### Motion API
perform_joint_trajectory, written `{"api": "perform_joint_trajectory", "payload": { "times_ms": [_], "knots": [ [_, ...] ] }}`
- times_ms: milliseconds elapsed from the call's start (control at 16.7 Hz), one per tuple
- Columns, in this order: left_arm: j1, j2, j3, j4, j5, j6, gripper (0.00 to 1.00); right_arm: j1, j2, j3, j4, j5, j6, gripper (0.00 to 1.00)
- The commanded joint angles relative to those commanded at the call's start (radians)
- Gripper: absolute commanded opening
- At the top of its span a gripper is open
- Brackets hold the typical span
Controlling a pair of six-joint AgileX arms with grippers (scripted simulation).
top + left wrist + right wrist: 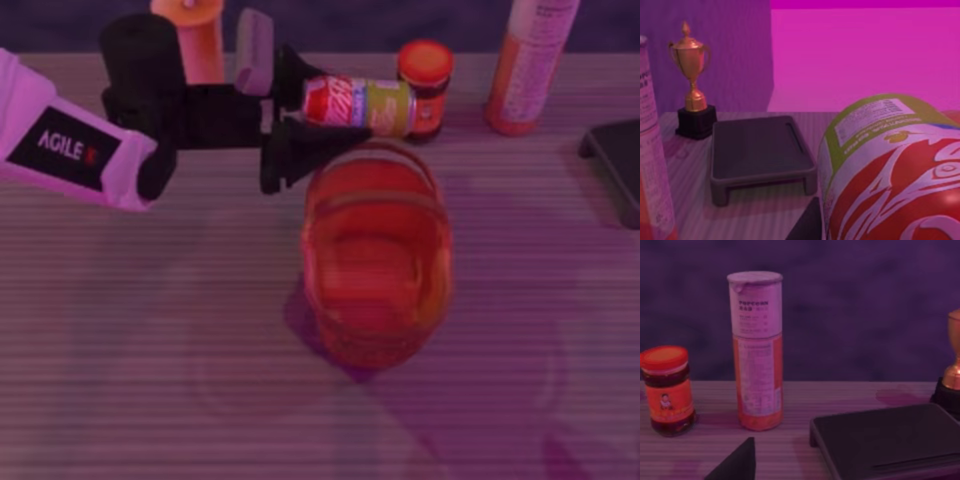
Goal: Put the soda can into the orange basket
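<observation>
Above the far rim of the basket: the soda can [358,103] lies on its side in the air, its green end toward the dark jar, its red end between the fingers of the left gripper.
Left gripper [318,120]: black, reaching in from the desk's left side — its two fingers are pinched on the can, one on the far side and one on the near side.
Soda can, left wrist view [892,172]: fills the close foreground, label of red, white and lime-green turned toward the camera.
Orange basket [377,255]: oval and woven, standing near the middle of the desk [150,340], its arched handle crossing it; the can hangs over the far end of it, not yet inside.
Dark jar with orange lid [425,85]: upright toward the far edge, just beyond the can's green end.
Tall popcorn tube [528,62]: upright at the far edge, right of the jar.
Orange cup [193,35]: at the far edge, behind the left arm.
Dark tray [615,165]: at the desk's right edge — a gold trophy [691,80] stands just beside it.
Right gripper: one dark fingertip [737,462] shows in its wrist view; its spread cannot be told.
</observation>
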Motion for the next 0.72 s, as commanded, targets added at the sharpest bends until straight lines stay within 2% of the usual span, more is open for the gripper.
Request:
{"api": "perform_joint_trajectory", "payload": {
  "times_ms": [180,480,720],
  "knots": [
    [0.006,0.075,-0.023,0.096,0.0,-0.002,0.0,0.0,0.0,0.0,0.0,0.0,0.0,1.0],
    [0.007,0.086,-0.027,0.108,-0.001,-0.002,0.0,0.0,0.0,0.0,0.0,0.0,0.0,1.0],
    [0.007,0.086,-0.027,0.108,-0.001,-0.002,0.3,0.0,0.0,0.0,0.0,0.0,0.0,1.0]
  ]
}}
